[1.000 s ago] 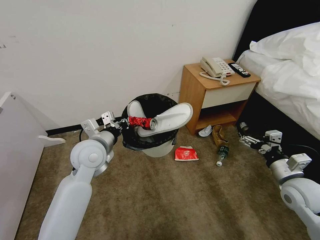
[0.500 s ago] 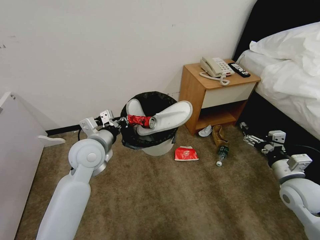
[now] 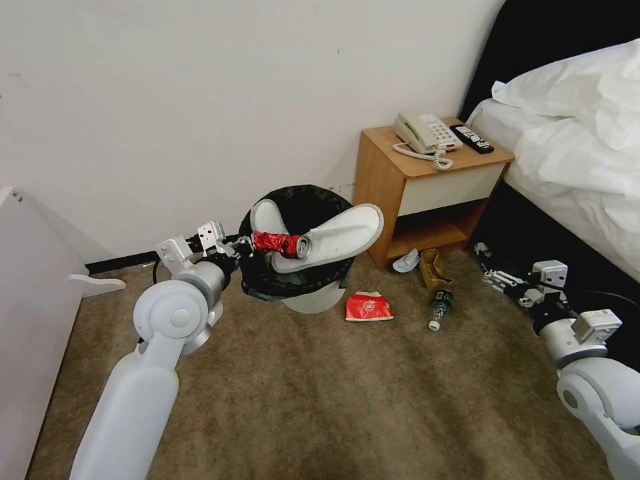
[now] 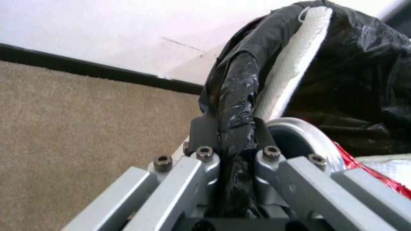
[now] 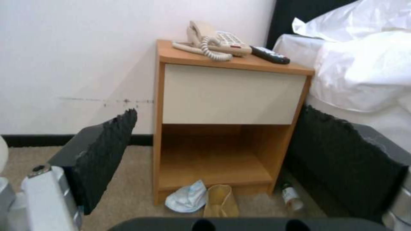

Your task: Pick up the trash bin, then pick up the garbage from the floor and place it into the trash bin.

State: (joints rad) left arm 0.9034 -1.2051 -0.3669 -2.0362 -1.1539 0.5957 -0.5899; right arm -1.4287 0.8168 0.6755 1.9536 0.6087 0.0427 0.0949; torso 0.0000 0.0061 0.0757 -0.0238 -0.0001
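left gripper clamps the black-lined rim of the trash bin, lifted off the carpet.
right gripper hangs open near the nightstand.

The beige-brown floor carries a flattened red paper cup, a clear bottle lying on its side, a brown paper bag and a pale-blue face mask, the last two just before the wooden nightstand.
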